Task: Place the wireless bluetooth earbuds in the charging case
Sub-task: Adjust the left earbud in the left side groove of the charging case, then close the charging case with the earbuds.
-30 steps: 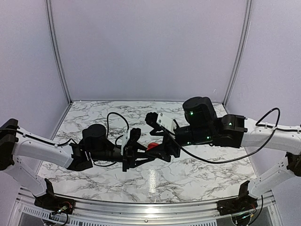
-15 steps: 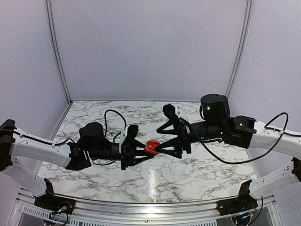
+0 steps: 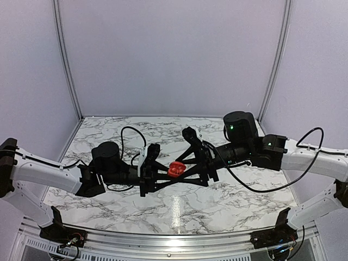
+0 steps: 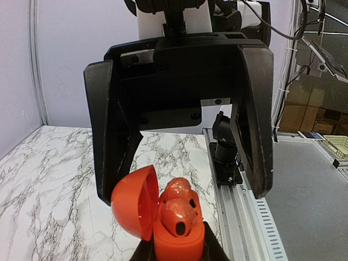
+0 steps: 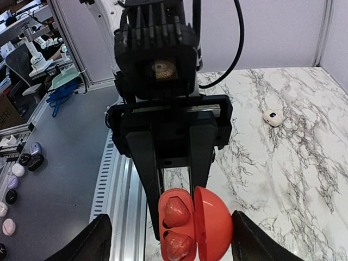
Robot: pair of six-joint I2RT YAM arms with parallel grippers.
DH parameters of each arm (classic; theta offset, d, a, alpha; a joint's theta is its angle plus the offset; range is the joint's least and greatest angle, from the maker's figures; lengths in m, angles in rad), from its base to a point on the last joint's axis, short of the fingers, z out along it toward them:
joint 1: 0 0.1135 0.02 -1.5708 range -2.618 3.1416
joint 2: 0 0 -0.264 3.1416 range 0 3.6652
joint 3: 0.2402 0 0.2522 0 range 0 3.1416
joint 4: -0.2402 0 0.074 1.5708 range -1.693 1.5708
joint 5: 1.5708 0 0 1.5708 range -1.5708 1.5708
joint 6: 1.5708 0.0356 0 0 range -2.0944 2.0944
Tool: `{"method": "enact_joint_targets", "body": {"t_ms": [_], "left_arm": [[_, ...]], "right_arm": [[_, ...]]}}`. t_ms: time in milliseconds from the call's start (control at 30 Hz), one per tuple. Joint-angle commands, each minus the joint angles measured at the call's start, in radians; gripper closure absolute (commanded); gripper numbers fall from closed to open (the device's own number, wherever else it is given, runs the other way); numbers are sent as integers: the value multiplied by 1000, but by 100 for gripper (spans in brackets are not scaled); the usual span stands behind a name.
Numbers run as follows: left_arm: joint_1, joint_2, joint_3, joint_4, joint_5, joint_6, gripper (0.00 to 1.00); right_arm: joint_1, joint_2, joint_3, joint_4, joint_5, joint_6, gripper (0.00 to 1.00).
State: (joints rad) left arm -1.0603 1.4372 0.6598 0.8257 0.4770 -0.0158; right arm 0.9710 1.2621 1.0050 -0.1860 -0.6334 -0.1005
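Note:
My left gripper (image 3: 166,175) is shut on the base of the red charging case (image 3: 175,169) and holds it above the table. The case's lid (image 4: 135,204) stands open to one side. Both red earbuds (image 4: 176,215) (image 4: 180,190) sit in the case's wells; they also show in the right wrist view (image 5: 176,211) (image 5: 177,244). My right gripper (image 3: 184,167) is open and faces the left one, one finger on each side of the case (image 5: 185,231). I cannot tell whether a finger touches the lid (image 5: 216,223).
A small white object with a dark spot (image 5: 272,117) lies on the marble table (image 3: 228,196), away from the grippers. A metal rail (image 3: 163,239) runs along the near edge. Several small cases (image 5: 22,163) lie on the grey floor beyond it.
The right gripper has turned, and its open fingers now stand on either side of the case. The left arm has stayed almost still with the case in it.

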Motion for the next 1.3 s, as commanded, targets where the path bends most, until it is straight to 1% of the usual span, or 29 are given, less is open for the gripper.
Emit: {"method": "enact_joint_targets", "body": {"t_ms": [0, 233, 400, 600, 700, 800, 967, 1067, 1267], "left_arm": [[16, -27, 22, 46, -40, -20, 100], [54, -42, -9, 112, -88, -100, 100], [74, -56, -21, 121, -132, -132, 100], [99, -58, -31, 124, -168, -174, 100], [102, -59, -33, 125, -165, -171, 100], [102, -61, -32, 125, -150, -164, 100], [100, -63, -47, 125, -100, -129, 100], [96, -60, -48, 125, -84, -107, 100], [76, -61, -45, 125, -77, -71, 100]], "right_arm": [[8, 0, 14, 7, -75, 2, 29], [61, -18, 14, -25, -88, -40, 37], [78, -20, 23, -56, -100, -66, 45], [80, -41, 37, -72, -107, -79, 49], [79, -55, 32, -69, -82, -81, 49], [63, -70, 15, -50, -22, -78, 48], [4, -107, -14, 63, -30, -15, 48], [-8, -109, -13, 100, 11, 16, 50], [-12, -47, 21, 85, 96, 42, 57]]}}
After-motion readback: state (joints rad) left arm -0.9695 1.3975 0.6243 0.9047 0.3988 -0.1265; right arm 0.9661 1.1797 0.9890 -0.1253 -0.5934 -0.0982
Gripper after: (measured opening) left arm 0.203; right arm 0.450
